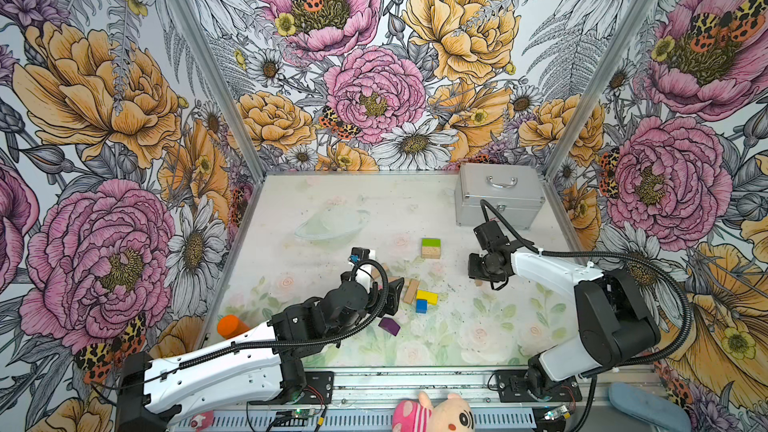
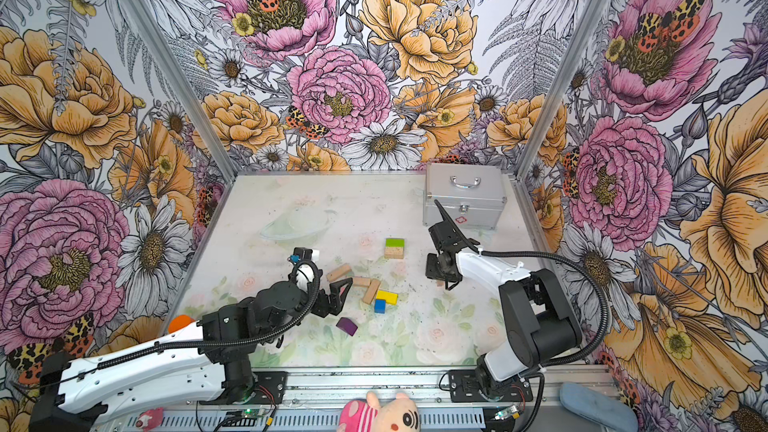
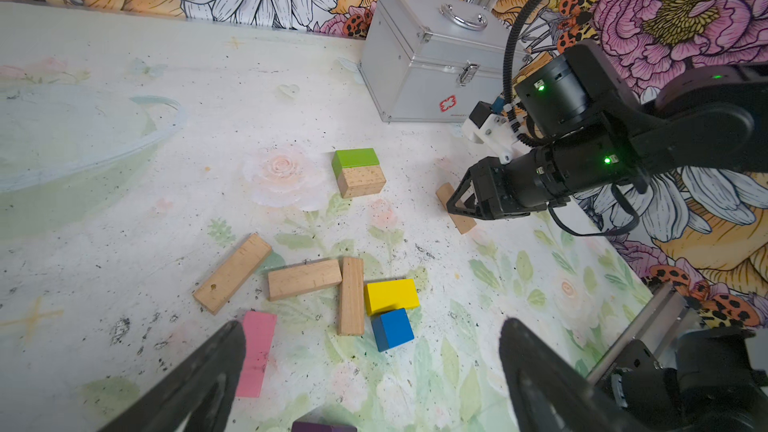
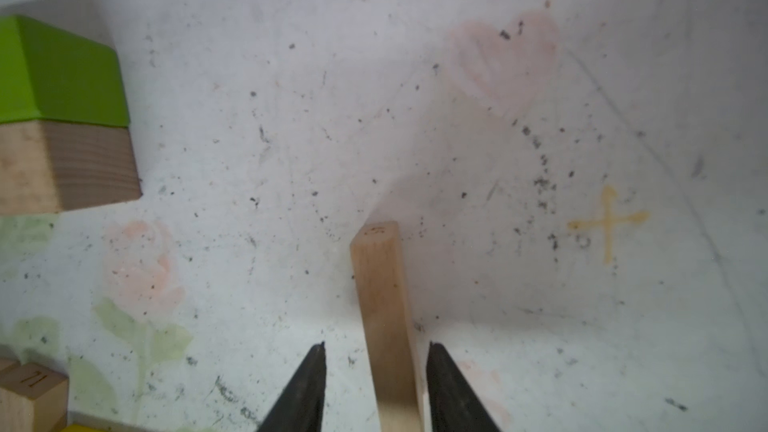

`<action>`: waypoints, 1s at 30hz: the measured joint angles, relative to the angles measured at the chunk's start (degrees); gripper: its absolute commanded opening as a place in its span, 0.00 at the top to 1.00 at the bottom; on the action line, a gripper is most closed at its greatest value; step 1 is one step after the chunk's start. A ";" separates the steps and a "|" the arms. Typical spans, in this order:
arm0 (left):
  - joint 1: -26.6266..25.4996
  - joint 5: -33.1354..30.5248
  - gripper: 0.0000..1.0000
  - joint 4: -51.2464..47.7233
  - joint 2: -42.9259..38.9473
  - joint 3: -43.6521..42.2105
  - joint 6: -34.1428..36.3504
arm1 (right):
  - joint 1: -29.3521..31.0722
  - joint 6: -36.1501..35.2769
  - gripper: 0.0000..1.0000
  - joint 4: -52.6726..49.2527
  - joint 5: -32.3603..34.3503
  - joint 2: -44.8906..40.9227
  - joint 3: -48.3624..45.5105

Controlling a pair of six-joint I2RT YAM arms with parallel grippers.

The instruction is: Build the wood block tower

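On the speckled mat (image 4: 291, 118), the right end effector (image 4: 376, 344) straddles, unclamped, a smooth tan bar (image 4: 380, 284).

Table (image 1: 332, 201): silver case (image 1: 498, 197) sat at the far right corner. Green-and-tan block (image 1: 430, 248) stood alone mid-table. Nearer lay the loose tan bars (image 1: 411, 290), with the yellow block (image 1: 428, 297) touching the blue block (image 1: 421, 306) just right of them. Purple block (image 1: 389, 326) lay nearer, apart. Left claw (image 1: 394, 296) was just left of the bars. Right claw (image 1: 484, 280) pointed down over a lone tan bar (image 1: 478, 283), well apart from the cluster; jaws partly open. Orange cylinder (image 1: 232, 326) stood near left.
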 measured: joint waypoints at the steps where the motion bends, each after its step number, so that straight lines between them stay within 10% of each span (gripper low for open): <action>1: 0.09 0.00 0.03 0.02 0.13 0.00 0.00 | -0.09 -0.15 0.67 -0.09 0.24 0.37 0.04; 16: 0.81 0.02 0.04 0.02 1.79 0.00 0.00 | -1.79 0.70 0.83 3.63 -8.50 0.92 -0.63; 30: 0.81 0.07 0.03 0.02 0.17 -0.33 -1.07 | -4.81 5.29 0.64 9.99 -20.98 -1.90 -7.74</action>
